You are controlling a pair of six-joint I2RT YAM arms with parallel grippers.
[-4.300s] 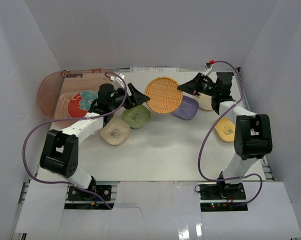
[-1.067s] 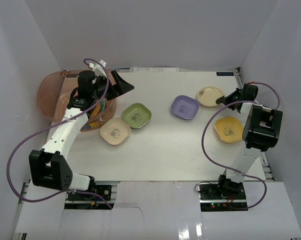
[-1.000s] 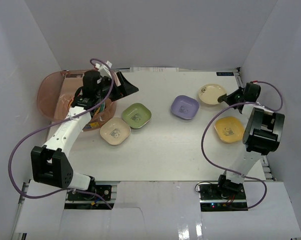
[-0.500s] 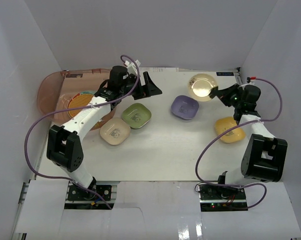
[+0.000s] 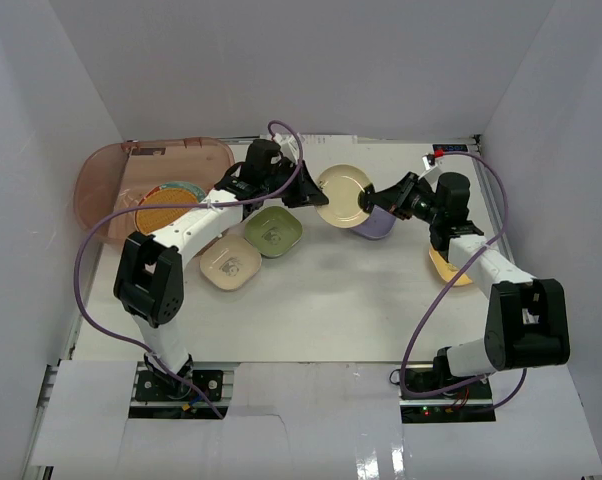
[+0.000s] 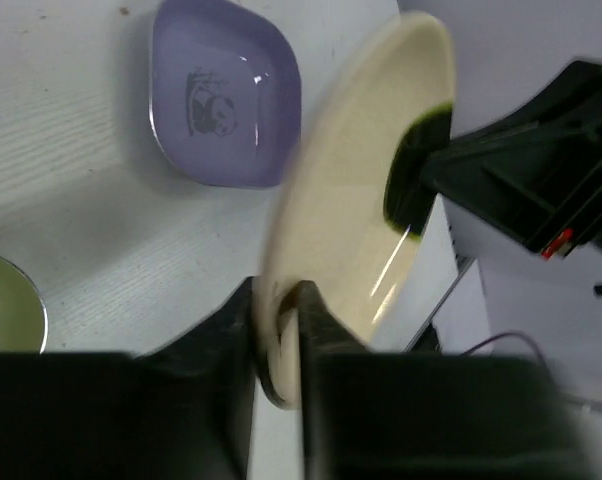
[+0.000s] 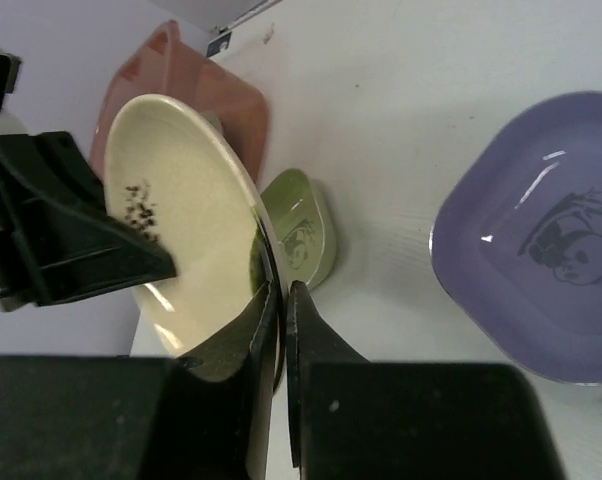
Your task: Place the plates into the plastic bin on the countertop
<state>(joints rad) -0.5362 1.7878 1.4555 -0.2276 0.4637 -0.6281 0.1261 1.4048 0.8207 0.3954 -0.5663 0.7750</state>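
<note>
Plastic bin (image 5: 101, 185) at far left of the countertop (image 5: 321, 300), orange woven plate (image 5: 166, 208) lying inside. Beige dish (image 5: 230, 264) and green dish (image 5: 273, 232) on the surface just right of the bin. Left gripper (image 5: 316, 193) pinching the left rim of the cream plate (image 5: 343, 196), which hangs tilted above the countertop, outside the bin. Right gripper (image 5: 369, 203) pressed together on the opposite rim. Lavender dish (image 5: 379, 226) beneath, partly covered. Yellow dish (image 5: 447, 264) far right, partly hidden by the right arm.

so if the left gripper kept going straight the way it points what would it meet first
The cream plate, whose rim sits between its jaws; past that, probably the right gripper holding the opposite rim.
</note>
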